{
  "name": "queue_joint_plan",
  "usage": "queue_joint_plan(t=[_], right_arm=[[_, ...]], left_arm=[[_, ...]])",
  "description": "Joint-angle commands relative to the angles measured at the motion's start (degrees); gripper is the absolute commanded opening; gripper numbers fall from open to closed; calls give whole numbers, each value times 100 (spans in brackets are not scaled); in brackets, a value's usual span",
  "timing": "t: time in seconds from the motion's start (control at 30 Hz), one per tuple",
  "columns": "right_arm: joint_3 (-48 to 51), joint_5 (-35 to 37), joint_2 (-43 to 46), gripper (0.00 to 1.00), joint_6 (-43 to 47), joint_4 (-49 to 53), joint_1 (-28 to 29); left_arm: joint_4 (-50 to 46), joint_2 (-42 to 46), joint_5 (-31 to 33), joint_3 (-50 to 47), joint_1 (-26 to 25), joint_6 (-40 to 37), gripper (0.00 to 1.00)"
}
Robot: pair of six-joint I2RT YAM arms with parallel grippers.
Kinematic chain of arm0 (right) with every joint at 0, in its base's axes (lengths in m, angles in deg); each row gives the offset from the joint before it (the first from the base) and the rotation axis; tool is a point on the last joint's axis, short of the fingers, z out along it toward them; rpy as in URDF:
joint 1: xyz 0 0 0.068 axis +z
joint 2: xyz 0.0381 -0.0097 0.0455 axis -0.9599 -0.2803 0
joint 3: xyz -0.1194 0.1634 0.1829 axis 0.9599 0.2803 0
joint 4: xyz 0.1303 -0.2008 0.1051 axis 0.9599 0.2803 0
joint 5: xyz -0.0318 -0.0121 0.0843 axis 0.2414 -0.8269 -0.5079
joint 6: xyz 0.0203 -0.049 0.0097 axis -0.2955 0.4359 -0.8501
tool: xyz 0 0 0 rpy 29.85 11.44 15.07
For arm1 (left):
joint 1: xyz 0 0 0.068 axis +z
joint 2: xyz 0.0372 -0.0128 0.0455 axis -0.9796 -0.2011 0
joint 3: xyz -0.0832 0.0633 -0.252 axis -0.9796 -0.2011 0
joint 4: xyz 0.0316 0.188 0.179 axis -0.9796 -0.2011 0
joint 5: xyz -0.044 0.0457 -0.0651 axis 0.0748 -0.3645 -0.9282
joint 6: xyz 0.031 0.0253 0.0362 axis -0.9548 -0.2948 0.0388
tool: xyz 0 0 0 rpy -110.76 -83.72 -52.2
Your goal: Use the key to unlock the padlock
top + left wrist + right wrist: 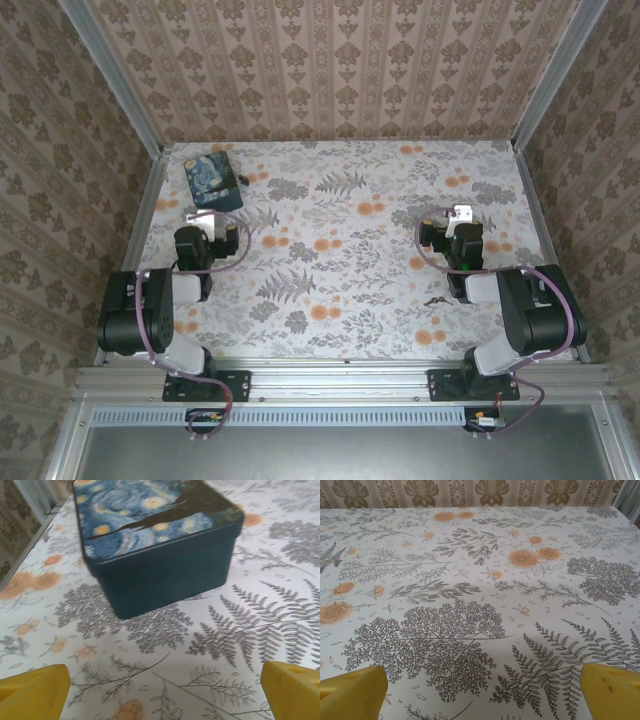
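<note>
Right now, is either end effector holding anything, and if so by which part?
Nothing is held: the left end effector and right end effector are both open, tablecloth showing between their fingertips.

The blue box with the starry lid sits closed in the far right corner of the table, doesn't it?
Wrong side: the blue box sits closed in the far left corner of the table, as the top external view shows.

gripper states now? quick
Left gripper: open, holding nothing.
Right gripper: open, holding nothing.
</note>
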Motion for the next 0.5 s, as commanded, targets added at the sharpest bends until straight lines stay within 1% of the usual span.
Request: queue_joint_plan(t=[0.0, 0.03, 0.07, 0.1, 0.13, 0.17, 0.2, 0.33, 0.4, 0.47], right_arm=[[-204, 69, 611, 100, -114, 669, -26], [-251, 14, 856, 100, -121, 962, -23], [-415, -79, 1101, 100, -193, 1526, -17], [-675, -158, 1282, 100, -310, 2189, 3], [-873, -191, 1408, 100, -380, 2604, 53], [-1010, -177, 1514, 100, -350, 2869, 144], [-1106, -142, 1600, 100, -254, 3023, 273], [-1676, -94, 1697, 100, -181, 3748, 686], [-1908, -58, 1738, 100, -192, 4011, 961], [-2034, -139, 1772, 100, -190, 4137, 1214]], left_arm=[[-1538, 877, 1035, 759, 57, 453, 100], [-1897, 1024, 1431, 981, 88, 576, 100], [-2489, 1104, 1574, 1356, 319, 764, 100], [-3119, 1017, 1544, 1771, 616, 1131, 100], [-3634, 845, 1355, 2151, 902, 1485, 100], [-4071, 551, 984, 2610, 1193, 1763, 100], [-4275, 238, 681, 2965, 1348, 1901, 100], [-4740, -975, -173, 4280, 1431, 2055, 100], [-4963, -1683, -871, 5059, 1483, 2187, 100], [-5153, -2320, -1645, 5749, 1548, 2422, 95]])
